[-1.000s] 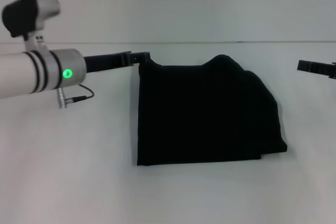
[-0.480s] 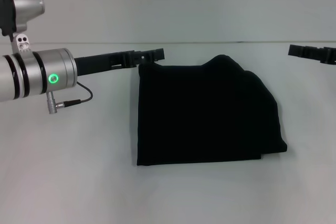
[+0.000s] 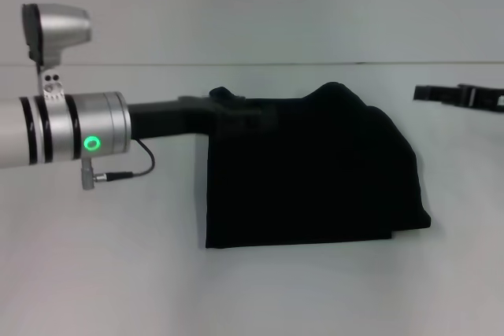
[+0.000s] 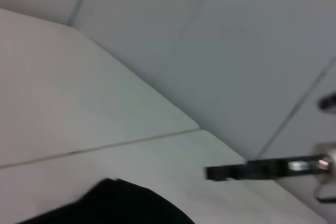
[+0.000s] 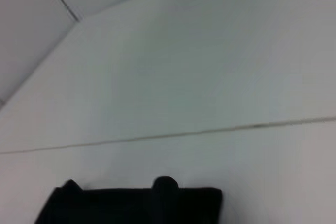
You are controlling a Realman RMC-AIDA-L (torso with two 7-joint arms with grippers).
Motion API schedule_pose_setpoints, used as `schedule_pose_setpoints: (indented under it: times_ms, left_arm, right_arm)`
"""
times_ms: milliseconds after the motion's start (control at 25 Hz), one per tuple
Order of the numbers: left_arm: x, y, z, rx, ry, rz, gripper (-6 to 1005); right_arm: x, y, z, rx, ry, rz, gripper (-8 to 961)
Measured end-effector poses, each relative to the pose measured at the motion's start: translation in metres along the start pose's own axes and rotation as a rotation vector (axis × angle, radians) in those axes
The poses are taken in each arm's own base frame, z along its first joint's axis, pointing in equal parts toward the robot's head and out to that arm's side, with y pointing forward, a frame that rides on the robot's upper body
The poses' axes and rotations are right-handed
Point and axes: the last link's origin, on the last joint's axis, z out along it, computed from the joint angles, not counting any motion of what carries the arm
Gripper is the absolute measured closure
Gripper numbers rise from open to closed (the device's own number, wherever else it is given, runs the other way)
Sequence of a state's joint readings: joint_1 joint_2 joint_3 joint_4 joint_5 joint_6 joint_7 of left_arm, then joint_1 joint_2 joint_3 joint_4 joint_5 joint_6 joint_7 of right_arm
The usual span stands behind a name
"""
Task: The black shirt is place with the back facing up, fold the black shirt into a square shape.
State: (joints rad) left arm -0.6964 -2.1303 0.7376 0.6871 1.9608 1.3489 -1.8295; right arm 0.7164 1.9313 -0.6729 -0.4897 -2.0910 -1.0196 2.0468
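The black shirt (image 3: 315, 175) lies folded into a rough rectangle in the middle of the white table, with a raised hump at its far edge. My left arm reaches in from the left. Its gripper (image 3: 240, 112) sits over the shirt's far left corner, black against black. My right gripper (image 3: 420, 93) hovers above the table, to the right of the shirt's far right corner and apart from it. The left wrist view shows an edge of the shirt (image 4: 121, 205) and the right gripper (image 4: 215, 172) farther off. In the right wrist view the shirt (image 5: 131, 205) lies low in the picture.
The white table (image 3: 102, 257) spreads around the shirt on every side. A seam line in it (image 3: 315, 64) runs across behind the shirt. A thin cable (image 3: 130, 171) hangs in a loop under my left wrist.
My left gripper has moved right, from beside the shirt's far left corner to over it. My right gripper has come in leftward toward the shirt. The shirt's outline has not changed.
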Motion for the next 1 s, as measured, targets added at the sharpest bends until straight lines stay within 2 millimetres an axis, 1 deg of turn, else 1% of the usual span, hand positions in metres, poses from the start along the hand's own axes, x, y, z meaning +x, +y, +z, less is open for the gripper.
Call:
schedule_pose_setpoints:
  times_ms: [160, 360, 480, 640, 800, 1000]
  left_arm:
    - [-0.008, 0.008, 0.008, -0.048, -0.049, 0.074, 160]
    - [-0.015, 0.014, 0.015, -0.072, -0.09, 0.144, 165]
    - [-0.016, 0.014, 0.016, -0.071, -0.094, 0.147, 168]
    - [-0.016, 0.013, 0.014, -0.066, -0.091, 0.146, 170]
    - [-0.017, 0.012, 0.013, -0.063, -0.101, 0.149, 170]
    - [-0.019, 0.011, 0.012, -0.062, -0.116, 0.153, 171]
  right_arm:
    - [0.004, 0.004, 0.019, 0.05, 0.034, 0.012, 174]
    - [0.009, 0.012, 0.033, 0.057, 0.052, 0.022, 201]
    - [0.013, 0.013, 0.039, 0.078, 0.048, 0.029, 243]
    - [0.018, 0.021, 0.05, 0.093, 0.039, 0.027, 316]
    - [0.018, 0.028, 0.059, 0.105, 0.032, 0.024, 321]
    - [0.022, 0.031, 0.066, 0.128, 0.029, 0.033, 327]
